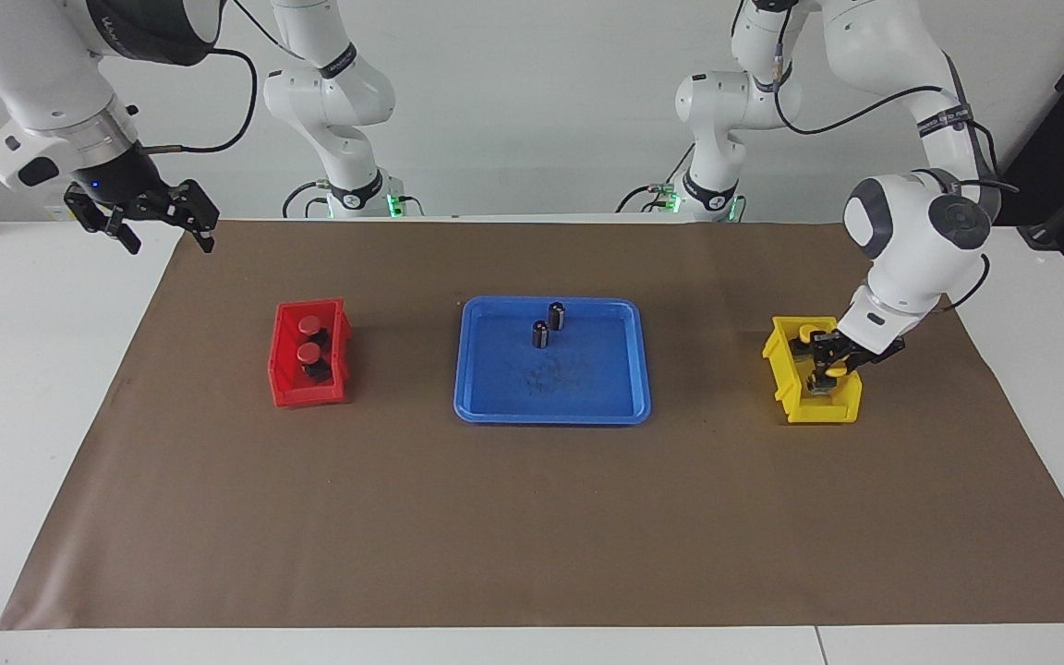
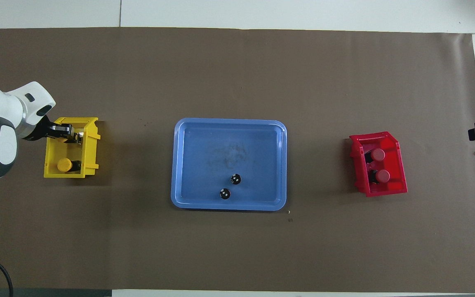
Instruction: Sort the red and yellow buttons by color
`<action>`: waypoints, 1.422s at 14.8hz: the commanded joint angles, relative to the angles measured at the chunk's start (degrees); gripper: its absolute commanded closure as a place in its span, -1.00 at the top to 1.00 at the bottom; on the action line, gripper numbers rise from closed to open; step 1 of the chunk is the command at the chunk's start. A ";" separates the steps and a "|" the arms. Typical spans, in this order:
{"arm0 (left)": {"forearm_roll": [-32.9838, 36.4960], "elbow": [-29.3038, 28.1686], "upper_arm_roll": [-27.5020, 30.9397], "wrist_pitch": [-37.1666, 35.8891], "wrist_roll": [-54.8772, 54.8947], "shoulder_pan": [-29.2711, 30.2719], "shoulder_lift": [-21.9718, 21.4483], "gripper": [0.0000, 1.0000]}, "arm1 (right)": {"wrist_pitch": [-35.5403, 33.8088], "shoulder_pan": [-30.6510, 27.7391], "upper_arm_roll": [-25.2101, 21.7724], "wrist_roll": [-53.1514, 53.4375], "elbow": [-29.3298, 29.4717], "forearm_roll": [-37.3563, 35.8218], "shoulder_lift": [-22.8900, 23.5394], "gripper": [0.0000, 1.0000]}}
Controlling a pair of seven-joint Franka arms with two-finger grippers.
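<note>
— Yellow cap, dark stubby body: the last yellow button (image 1: 833,372) is clamped in the left gripper (image 1: 829,369), down inside the yellow bin (image 1: 777,365) at the left arm's end of the table.

— Which part of the bin?

— The part farther from the robots. The other yellow button (image 2: 64,165) already sits in the nearer part, so the held one has bare floor under it.

— And its axis?

— Tilted rather than upright, as far as I can judge; the cap shows at the fingertips and the body hangs toward the bin floor. Exactly how it lies I cannot tell. The release looks like the move to come: straight below the jaws is where it should land.

— The red ones?

— Both red buttons (image 1: 309,340) rest in the red bin (image 1: 287,388) toward the right arm's end. The right gripper (image 1: 158,214) waits spread wide and empty, up over the table's corner near its own base.

— The blue tray (image 1: 495,402)?

— Between the bins, holding only two dark capless cylinders (image 1: 549,325).
</note>
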 commanded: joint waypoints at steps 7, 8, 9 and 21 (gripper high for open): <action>-1.19 -1.28 0.20 2.34 -1.33 -0.22 0.17 -0.04 | -2.06 0.56 0.01 1.50 0.10 0.01 -0.41 1.00; -1.19 -0.76 0.20 1.46 -1.33 -0.22 0.09 0.03 | -1.97 0.56 0.01 1.50 0.01 0.01 -0.41 1.00; -1.19 -0.14 0.20 0.50 -1.33 -0.13 -0.09 0.08 | -1.71 0.56 0.01 1.50 -0.08 -0.08 -0.41 1.00; -2.34 22.60 -0.42 -30.33 -1.41 -0.66 -2.28 1.00 | -1.71 0.56 0.10 1.59 0.10 -0.34 -0.32 1.00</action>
